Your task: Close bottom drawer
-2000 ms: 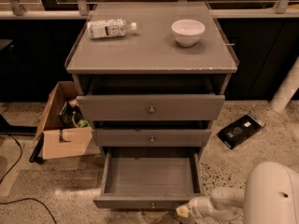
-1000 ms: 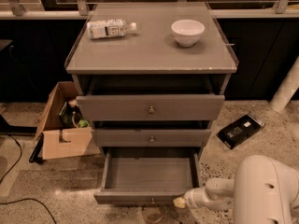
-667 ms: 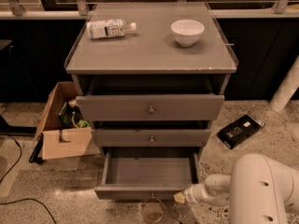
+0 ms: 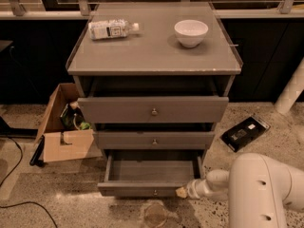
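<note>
At the right corner of the bottom drawer (image 4: 137, 189), the gripper (image 4: 182, 192), its grip impossible to tell, sits off-centre; a push here could skew and jam the drawer.

The bottom drawer (image 4: 152, 174) is the lowest of the three in the grey cabinet (image 4: 154, 56). It is a shallow grey box with a slim front and a small round metal knob (image 4: 155, 192) at the front's middle. It stands open and level, drawn out past the cabinet's front edge, with its grey inner base showing. The pincer (image 4: 181, 192) sits at the right end of the drawer's front, touching or just beside it.
</note>
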Robot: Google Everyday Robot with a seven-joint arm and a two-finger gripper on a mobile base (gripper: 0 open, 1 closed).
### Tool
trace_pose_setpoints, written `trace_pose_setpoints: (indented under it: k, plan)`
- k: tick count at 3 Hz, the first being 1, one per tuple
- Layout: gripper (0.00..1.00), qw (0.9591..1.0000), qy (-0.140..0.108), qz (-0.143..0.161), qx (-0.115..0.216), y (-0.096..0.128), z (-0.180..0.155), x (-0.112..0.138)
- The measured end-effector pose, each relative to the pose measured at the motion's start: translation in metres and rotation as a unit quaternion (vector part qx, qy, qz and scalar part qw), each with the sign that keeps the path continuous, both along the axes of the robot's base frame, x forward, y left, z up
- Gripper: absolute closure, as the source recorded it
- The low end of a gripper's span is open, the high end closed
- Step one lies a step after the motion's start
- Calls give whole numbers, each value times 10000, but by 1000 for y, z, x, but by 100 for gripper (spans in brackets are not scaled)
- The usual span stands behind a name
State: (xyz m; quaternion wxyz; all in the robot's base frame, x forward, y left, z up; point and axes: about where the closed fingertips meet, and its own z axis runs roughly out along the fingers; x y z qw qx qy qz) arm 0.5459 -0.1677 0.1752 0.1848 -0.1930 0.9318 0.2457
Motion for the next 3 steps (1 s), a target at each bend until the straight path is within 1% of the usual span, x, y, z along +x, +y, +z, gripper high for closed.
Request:
trace_pose_setpoints:
  k: [1,2,3]
  plan:
    - [100,9999,-86,-39,-50,-1,8,14]
    - [100,9992,-332,-101,-199,1,31,47]
    - [100,9991,-348,-112,-194,0,31,46]
